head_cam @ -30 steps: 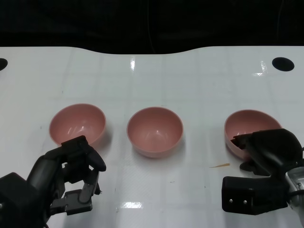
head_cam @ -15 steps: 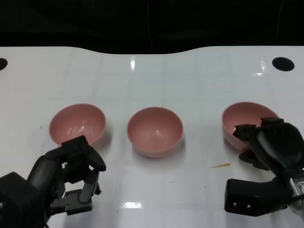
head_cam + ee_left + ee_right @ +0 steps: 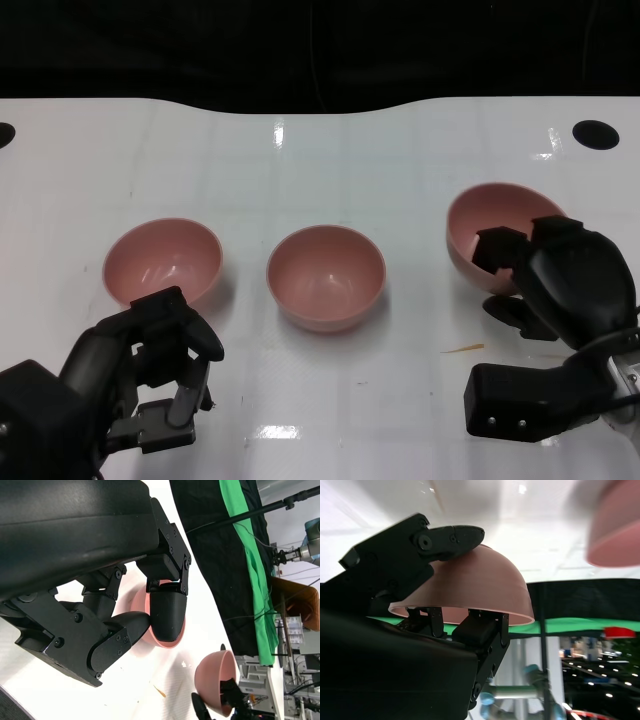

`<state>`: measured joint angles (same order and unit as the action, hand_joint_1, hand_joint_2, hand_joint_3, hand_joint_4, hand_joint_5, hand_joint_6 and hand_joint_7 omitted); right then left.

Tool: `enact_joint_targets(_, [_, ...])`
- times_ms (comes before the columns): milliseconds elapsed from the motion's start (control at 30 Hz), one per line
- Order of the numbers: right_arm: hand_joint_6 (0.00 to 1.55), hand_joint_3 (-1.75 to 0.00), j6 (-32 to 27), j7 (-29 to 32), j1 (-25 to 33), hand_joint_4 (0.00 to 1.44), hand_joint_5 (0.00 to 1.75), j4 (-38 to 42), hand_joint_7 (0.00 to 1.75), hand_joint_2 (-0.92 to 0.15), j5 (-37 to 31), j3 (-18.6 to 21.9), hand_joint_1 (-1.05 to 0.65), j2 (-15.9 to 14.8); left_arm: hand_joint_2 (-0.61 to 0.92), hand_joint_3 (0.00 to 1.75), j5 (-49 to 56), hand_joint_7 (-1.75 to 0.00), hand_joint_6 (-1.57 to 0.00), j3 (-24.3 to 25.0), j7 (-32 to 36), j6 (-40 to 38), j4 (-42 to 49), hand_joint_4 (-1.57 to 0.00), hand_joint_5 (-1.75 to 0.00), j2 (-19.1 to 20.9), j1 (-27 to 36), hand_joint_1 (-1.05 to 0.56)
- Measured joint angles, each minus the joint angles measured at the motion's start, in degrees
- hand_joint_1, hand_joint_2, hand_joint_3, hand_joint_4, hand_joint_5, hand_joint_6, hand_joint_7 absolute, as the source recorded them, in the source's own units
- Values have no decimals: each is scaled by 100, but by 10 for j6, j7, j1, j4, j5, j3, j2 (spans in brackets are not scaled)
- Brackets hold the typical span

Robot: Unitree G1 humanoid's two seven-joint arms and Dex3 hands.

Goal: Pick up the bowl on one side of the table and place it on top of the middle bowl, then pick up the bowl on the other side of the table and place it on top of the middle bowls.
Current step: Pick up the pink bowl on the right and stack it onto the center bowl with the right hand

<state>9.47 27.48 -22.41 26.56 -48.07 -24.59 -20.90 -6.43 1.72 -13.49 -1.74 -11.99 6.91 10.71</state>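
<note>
Three pink bowls show in the head view. The left bowl (image 3: 163, 262) and the middle bowl (image 3: 326, 277) sit on the white table (image 3: 330, 160). My right hand (image 3: 560, 280) grips the right bowl (image 3: 485, 235) by its near rim and holds it lifted and tilted above the table. The right wrist view shows that bowl (image 3: 470, 590) pinched, with fingers (image 3: 450, 535) outside and others inside. My left hand (image 3: 150, 355) hovers just in front of the left bowl, fingers curled, holding nothing. In the left wrist view the raised bowl (image 3: 217, 680) shows beyond my left hand (image 3: 130, 615).
A small yellowish scrap (image 3: 462, 349) lies on the table in front of the right bowl. Dark round holes (image 3: 595, 134) mark the table's far corners. A black backdrop runs behind the far edge.
My right hand has lifted the right bowl off the table and carried it up and slightly toward the middle, tilting it. The left hand and the other two bowls have not moved.
</note>
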Motion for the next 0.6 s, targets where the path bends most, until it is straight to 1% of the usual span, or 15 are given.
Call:
enact_joint_targets(33, [71,-80,1,-14,1,93,175,-18,170,-55,4,1,-21,-1,44,127,0,-153,-75,0,0,0,0,-78,-175,0,0,-12])
enact_joint_targets(67, [71,-82,1,-25,2,93,175,-33,170,-54,5,3,-21,-2,44,128,0,-153,-75,-1,0,0,-1,-78,-175,0,0,-12])
enact_joint_targets(133, [72,-87,2,-45,4,93,175,-57,165,-50,6,6,-21,-4,44,128,2,-153,-75,-2,1,-1,-2,-78,-175,0,0,-12])
enact_joint_targets(200, [82,-83,2,-65,6,92,175,-78,136,-48,6,9,-20,-7,43,127,2,-153,-75,-2,2,-2,-2,-78,-175,0,0,-12])
enact_joint_targets(233, [84,-81,2,-74,7,92,175,-89,129,-48,7,10,-20,-8,43,128,2,-154,-75,-2,2,-2,-2,-77,-175,0,0,-11])
enact_joint_targets(267, [82,-89,4,-80,7,93,175,-99,139,-44,7,11,-19,-8,44,128,2,-154,-74,-3,2,-2,-2,-77,-175,0,0,-11])
enact_joint_targets(300, [80,-95,10,-83,7,93,175,-104,145,-41,8,11,-18,-8,44,128,2,-154,-74,-3,2,-2,-2,-77,-175,0,0,-11])
enact_joint_targets(333, [76,-107,16,-85,7,93,175,-108,155,-39,8,11,-19,-8,44,128,2,-154,-74,-4,2,-2,-2,-77,-175,-1,0,-11])
enact_joint_targets(400, [72,-119,26,-88,6,91,175,-111,167,-36,10,11,-20,-7,44,128,2,-154,-74,-4,2,-2,-2,-77,-175,-1,0,-12])
enact_joint_targets(433, [71,-123,29,-89,6,91,175,-112,170,-35,11,12,-20,-6,44,127,2,-154,-73,-5,2,-2,-2,-77,-175,-1,0,-12])
enact_joint_targets(467, [72,-124,30,-90,5,92,175,-113,170,-36,12,12,-20,-5,45,127,2,-154,-74,-5,2,-2,-2,-77,-175,-2,0,-13])
enact_joint_targets(600, [72,-125,36,-90,-8,93,175,-113,171,-35,12,12,-20,7,45,127,2,-154,-74,-5,2,-3,-2,-78,-175,-4,0,-12])
